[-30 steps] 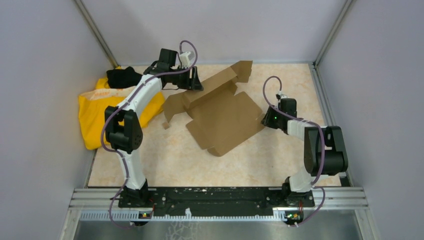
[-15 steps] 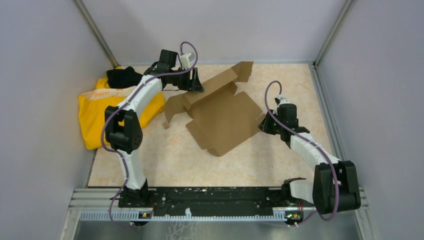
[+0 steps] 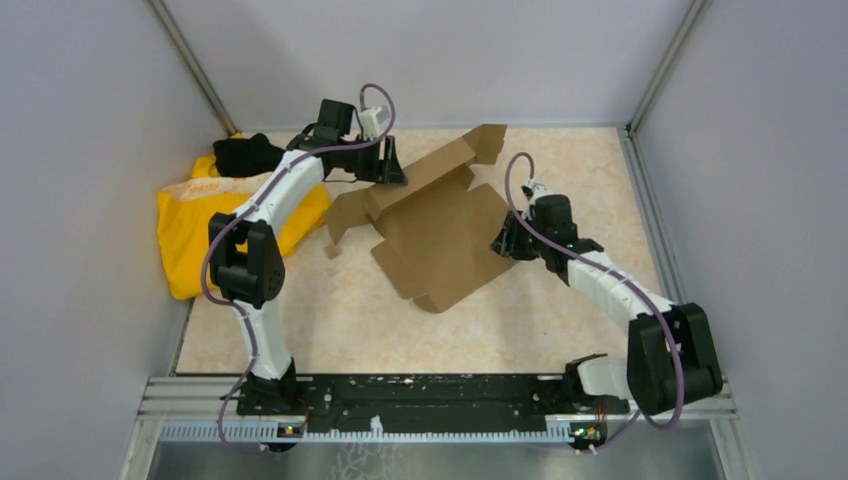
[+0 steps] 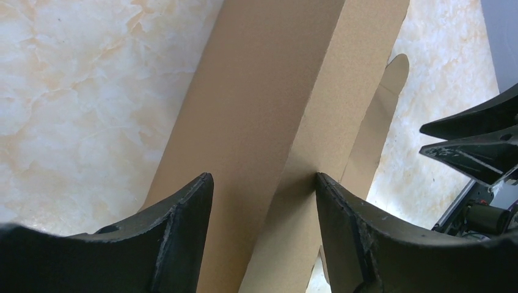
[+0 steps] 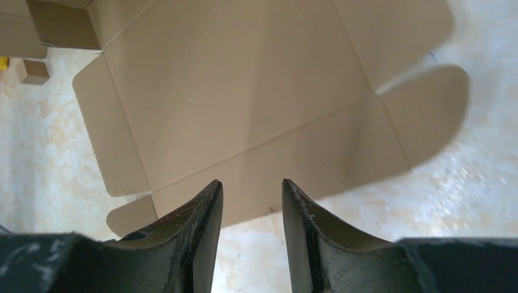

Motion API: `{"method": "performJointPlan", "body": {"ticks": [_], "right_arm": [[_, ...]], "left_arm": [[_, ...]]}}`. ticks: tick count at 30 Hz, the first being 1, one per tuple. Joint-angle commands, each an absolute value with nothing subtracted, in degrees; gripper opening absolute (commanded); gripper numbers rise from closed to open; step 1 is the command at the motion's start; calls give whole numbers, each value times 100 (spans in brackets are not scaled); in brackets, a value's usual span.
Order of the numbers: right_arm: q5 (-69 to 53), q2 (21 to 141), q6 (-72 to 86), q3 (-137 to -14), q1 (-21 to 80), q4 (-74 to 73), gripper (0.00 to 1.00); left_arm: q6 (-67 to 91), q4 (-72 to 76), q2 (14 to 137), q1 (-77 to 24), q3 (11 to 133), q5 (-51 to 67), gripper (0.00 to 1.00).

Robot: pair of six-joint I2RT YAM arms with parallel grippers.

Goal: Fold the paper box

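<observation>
- Box (image 3: 440, 235) lies in the middle of the worktop (image 3: 350, 310) as an opened die-cut sheet of brown cardboard. It is turned at a slant, with its big panel flat and its far flaps standing up toward the back wall.
- Small tabs jut from the sheet's near corner and from its left side.
- My left gripper (image 3: 390, 165) is at the box's far-left side, by the raised flap. In the left wrist view it is spread wide (image 4: 262, 183), and a long strip of the box (image 4: 256, 122) with its crease runs between the fingers (image 4: 183, 213). I cannot tell whether the pads touch the cardboard.
- My right gripper (image 3: 505, 243) sits at the box's right edge, low over the worktop. In the right wrist view its fingers (image 5: 201, 220) are parted by a narrow gap with nothing pinched, and the tips are over the nearest edge of the box (image 5: 244, 91).
- One small scrap (image 3: 331, 251) of cardboard lies on the worktop just off the box's left flap, apart from it. The right wrist view shows the scrap (image 5: 32, 71) at its upper left.
- Bunched at the worktop's left edge, right beside the box's left flap, is a yellow cloth (image 3: 200, 225) with a black item (image 3: 245, 152) at its far end.
</observation>
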State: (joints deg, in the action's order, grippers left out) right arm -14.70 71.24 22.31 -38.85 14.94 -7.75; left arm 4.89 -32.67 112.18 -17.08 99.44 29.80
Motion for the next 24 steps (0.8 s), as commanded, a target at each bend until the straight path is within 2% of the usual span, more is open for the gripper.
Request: {"method": "performJointPlan", "body": {"ticks": [1, 12, 16, 24], "right_arm": [[-1267, 7752, 1880, -4532, 2064, -408, 41], [-44, 9883, 1734, -5470, 3349, -500, 41], [546, 10007, 1980, -5249, 3746, -692, 41], [819, 9557, 2807, -3972, 4532, -646, 40]], "left_arm": [[343, -3723, 11447, -1611, 10257, 2716, 68], [405, -3988, 11986, -1516, 11059, 2991, 69], [477, -3920, 12191, -1505, 11095, 3163, 68], [550, -3792, 12062, -1512, 10785, 3250, 68]]}}
